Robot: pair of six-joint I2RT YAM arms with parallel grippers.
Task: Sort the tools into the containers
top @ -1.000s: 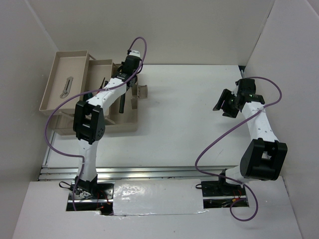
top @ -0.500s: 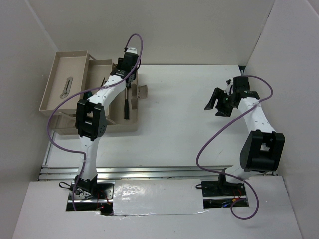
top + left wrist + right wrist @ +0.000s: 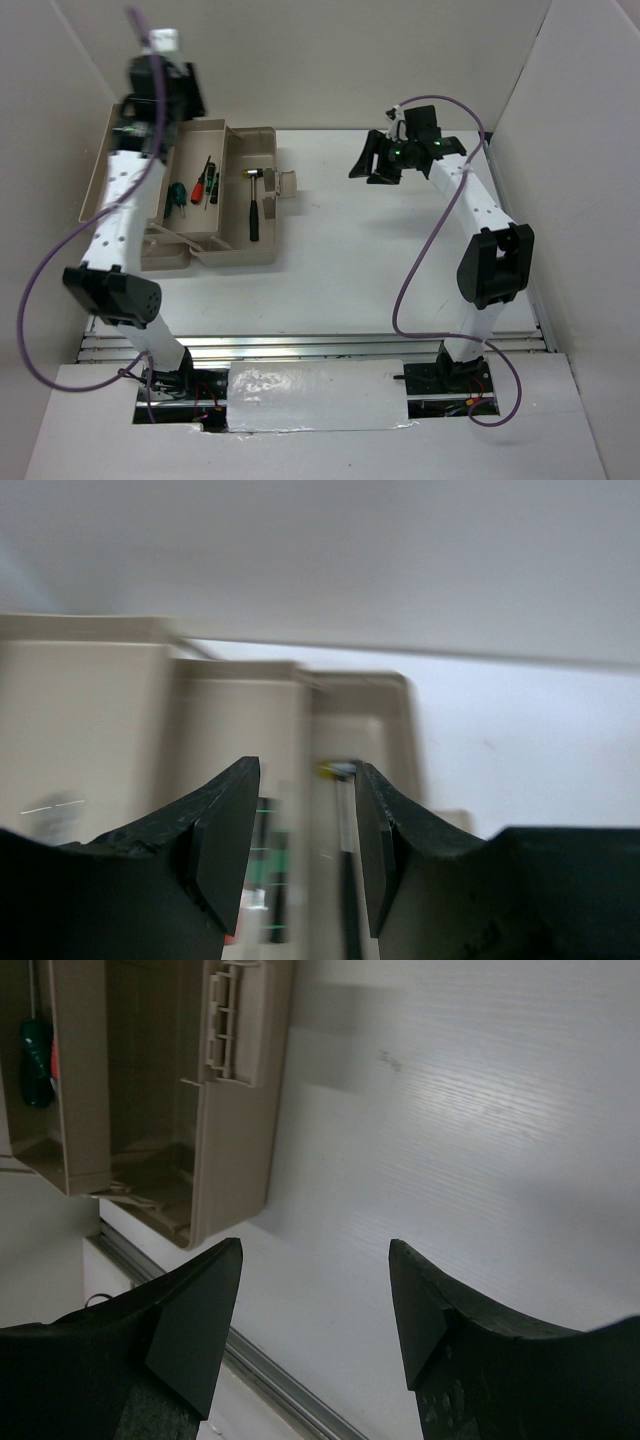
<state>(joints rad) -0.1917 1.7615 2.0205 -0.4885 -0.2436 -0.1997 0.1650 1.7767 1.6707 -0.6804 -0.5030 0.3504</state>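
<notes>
over on the far left, the left arm (image 3: 115, 200) stands tall above the back corner. the left gripper (image 3: 307, 780) hangs in the air with its jaws parted by a modest gap and nothing between them. a shallow beige outer tray (image 3: 93, 200) lies under that arm, mostly hidden by it, so i can't tell what is in it.

just to the right, a second shallow tray (image 3: 195, 140) of the same beige toolbox (image 3: 235, 256) holds three screwdrivers lying close together. the green-handled screwdriver (image 3: 176, 193) is leftmost, then the red-handled screwdriver (image 3: 199, 186), and the black-handled screwdriver (image 3: 213, 190) just beside it.

next comes the deeper base of the box. the mallet (image 3: 253, 210) lies flat in it, its pale head toward the back wall and its black handle pointing toward the arms' bases. a small latch (image 3: 287, 185) sticks out from the box's right side.

further right, the white table (image 3: 350, 260) runs on to the right arm (image 3: 470, 210), which reaches over the back of the table. the right gripper (image 3: 315, 1250) is well apart from the box, spread wide and carrying nothing. its wrist view looks down on bare table, with the box's corner and latch off to its left.
</notes>
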